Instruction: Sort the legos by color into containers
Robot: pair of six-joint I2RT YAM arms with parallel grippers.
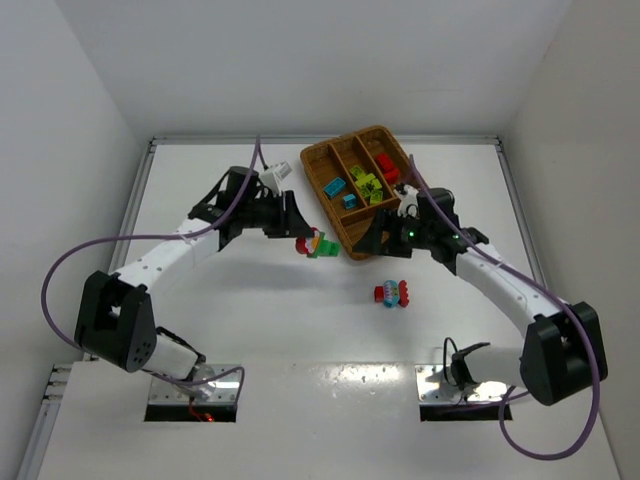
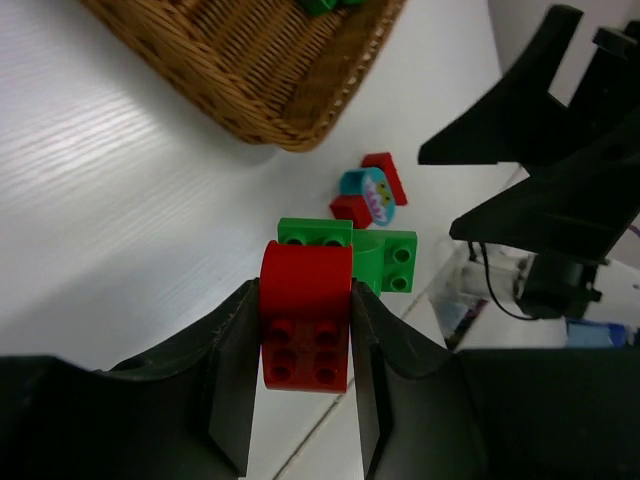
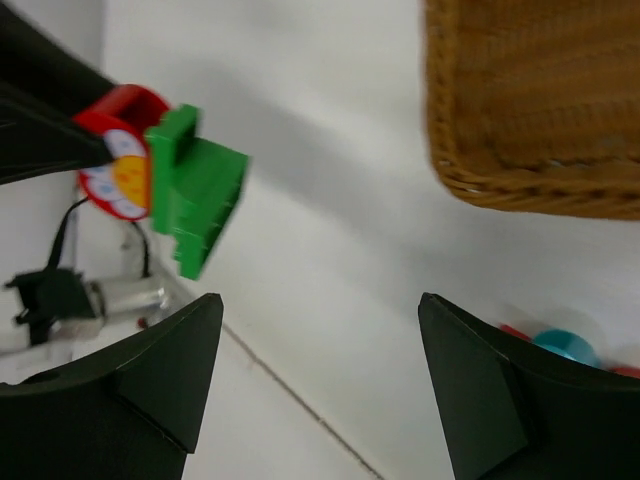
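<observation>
Beside the wicker tray (image 2: 230, 90), our left gripper (image 2: 303, 300) clamps the sides of a red brick (image 2: 305, 330) stuck to a green brick (image 2: 388, 258), light, rigid, likely slippery, while our right gripper (image 3: 320, 305) gapes empty.

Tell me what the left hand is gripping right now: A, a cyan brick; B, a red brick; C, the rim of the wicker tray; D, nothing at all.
B: in the left wrist view the left hand has its fingers closed on both sides of the red brick, with a green brick right behind it.
</observation>
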